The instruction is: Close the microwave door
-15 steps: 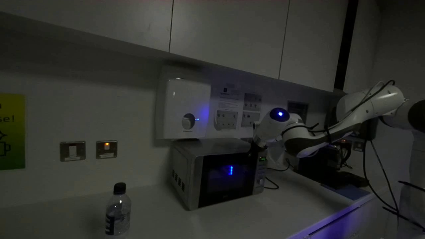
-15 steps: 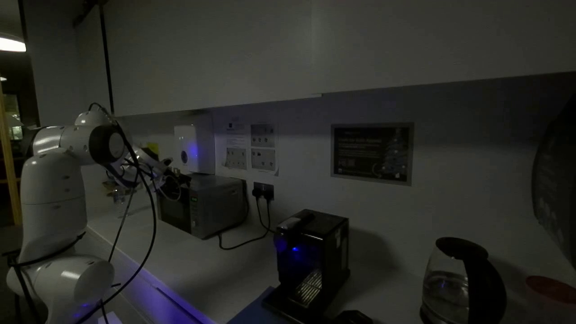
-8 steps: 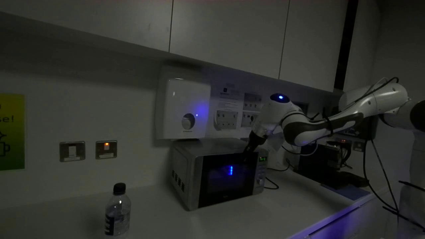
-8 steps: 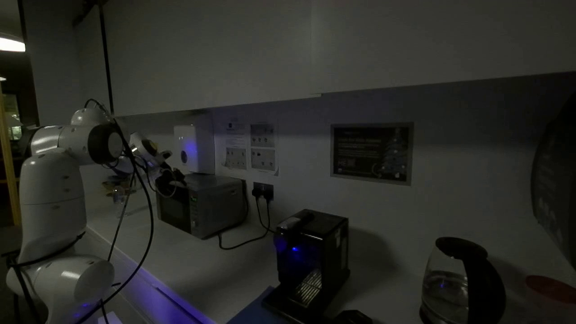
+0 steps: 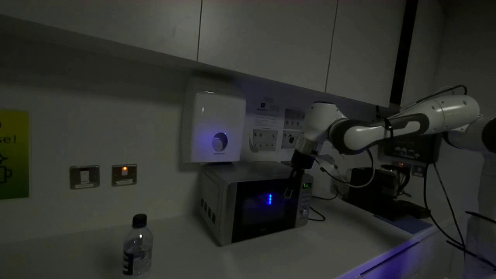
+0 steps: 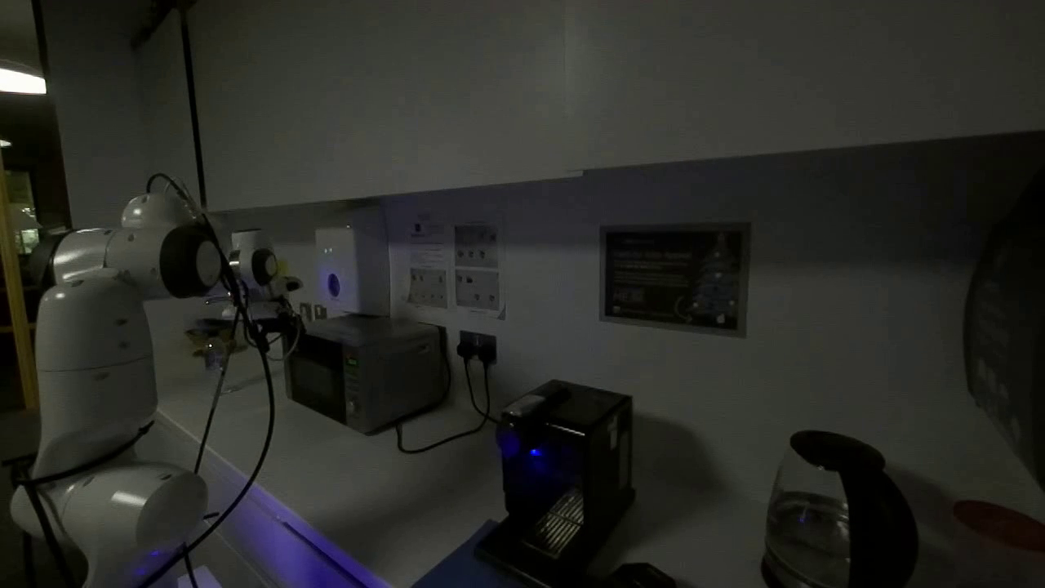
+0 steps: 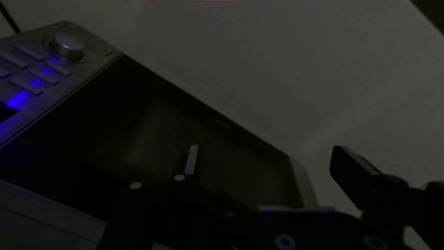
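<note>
The microwave (image 5: 215, 199) is a silver-grey box on the counter, seen in both exterior views (image 6: 400, 380). Its dark glass door (image 5: 254, 219) lies flush with the front, beside the control panel, and looks shut; it also shows in the wrist view (image 7: 138, 114). My gripper (image 5: 289, 190) points down in front of the door's upper part, near the control panel side. In the wrist view my gripper (image 7: 272, 166) is open with nothing between its fingers (image 7: 352, 177). The frames do not clearly show whether a fingertip touches the door. In an exterior view the gripper is partly hidden by cables.
A white box with a round dial (image 5: 217, 124) hangs on the wall above the microwave. A water bottle (image 5: 138, 248) stands on the counter. A black coffee machine (image 6: 567, 465) and a kettle (image 6: 841, 506) stand further along. Wall cabinets (image 5: 267, 42) hang overhead.
The arm has moved my gripper level to in front of the microwave door. My gripper has turned to point more steeply down. The microwave and its door look unchanged.
</note>
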Robot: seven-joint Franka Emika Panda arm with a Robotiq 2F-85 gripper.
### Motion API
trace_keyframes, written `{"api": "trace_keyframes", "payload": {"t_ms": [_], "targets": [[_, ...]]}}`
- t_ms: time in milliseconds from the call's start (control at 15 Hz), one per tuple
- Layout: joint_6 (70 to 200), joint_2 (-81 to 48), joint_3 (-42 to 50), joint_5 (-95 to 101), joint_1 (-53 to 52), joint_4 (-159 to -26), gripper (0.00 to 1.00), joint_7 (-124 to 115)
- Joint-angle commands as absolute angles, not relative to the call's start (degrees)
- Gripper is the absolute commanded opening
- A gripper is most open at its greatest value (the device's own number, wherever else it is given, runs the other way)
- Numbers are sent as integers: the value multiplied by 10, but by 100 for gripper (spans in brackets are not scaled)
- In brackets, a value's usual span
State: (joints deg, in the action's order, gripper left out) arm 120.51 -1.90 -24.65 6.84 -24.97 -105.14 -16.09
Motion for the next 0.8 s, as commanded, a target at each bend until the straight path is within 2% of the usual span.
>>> {"api": "trace_keyframes", "payload": {"t_ms": [0, 733], "targets": [[1132, -14, -252, 4, -254, -1017, 100, -108], [987, -7, -268, -12, -274, -959, 100, -91]]}}
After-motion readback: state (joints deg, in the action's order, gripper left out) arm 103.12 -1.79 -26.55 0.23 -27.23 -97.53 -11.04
